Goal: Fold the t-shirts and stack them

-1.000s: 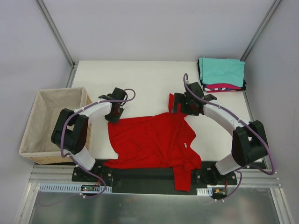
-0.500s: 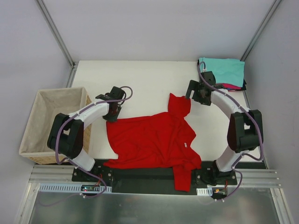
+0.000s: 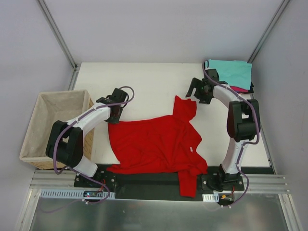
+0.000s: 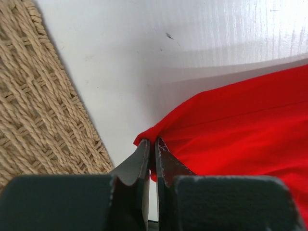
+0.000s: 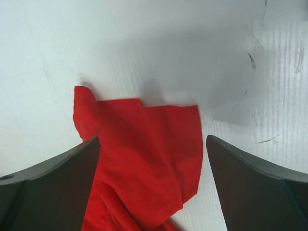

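A bright red t-shirt lies spread and rumpled on the white table, its lower part hanging over the near edge. My left gripper is shut on the shirt's far-left corner, and the left wrist view shows its fingertips pinching the red cloth. My right gripper hovers open just beyond the shirt's far sleeve. In the right wrist view, that gripper has the sleeve lying flat between and below its spread fingers, untouched. Folded shirts are stacked at the far right: teal on top, pink and black below.
A woven wicker basket with beige lining stands at the table's left edge, close beside the left arm; its wall fills the left of the left wrist view. Metal frame posts rise at the back corners.
The right gripper has drawn back from the red sleeve toward the far right, leaving the sleeve laid out flat. The left gripper keeps its pinch and has shifted slightly backward.
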`<state>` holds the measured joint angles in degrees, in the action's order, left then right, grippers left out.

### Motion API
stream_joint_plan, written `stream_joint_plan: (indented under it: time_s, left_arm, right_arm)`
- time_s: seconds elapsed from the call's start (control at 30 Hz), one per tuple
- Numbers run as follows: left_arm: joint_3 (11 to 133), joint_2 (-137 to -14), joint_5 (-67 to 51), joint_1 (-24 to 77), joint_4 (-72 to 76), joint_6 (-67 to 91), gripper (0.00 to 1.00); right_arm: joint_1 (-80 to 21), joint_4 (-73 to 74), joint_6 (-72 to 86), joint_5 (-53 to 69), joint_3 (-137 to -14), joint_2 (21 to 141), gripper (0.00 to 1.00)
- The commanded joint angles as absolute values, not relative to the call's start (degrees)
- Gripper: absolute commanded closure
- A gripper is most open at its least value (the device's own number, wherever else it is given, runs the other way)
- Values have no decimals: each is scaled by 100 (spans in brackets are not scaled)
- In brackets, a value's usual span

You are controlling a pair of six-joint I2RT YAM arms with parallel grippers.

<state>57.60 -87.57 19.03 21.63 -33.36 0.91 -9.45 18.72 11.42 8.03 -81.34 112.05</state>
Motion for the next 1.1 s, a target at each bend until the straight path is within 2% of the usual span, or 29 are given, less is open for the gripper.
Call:
stream_joint_plan:
  time_s: [0.0, 0.8, 1.07]
  left_arm:
    - [5792, -8438, 2232, 2074, -3480, 237, 100]
    - [5801, -8385, 2259, 2004, -3410, 299, 100]
    - [5774, -8367, 2294, 1986, -3401, 290, 100]
  right_arm:
    - [-853, 1723, 1336, 1037, -8464, 11294, 6]
    - [-193, 1169, 2021, 2030, -7832, 11593, 19]
    - [-79, 905, 2224, 2224, -7436, 11514, 30]
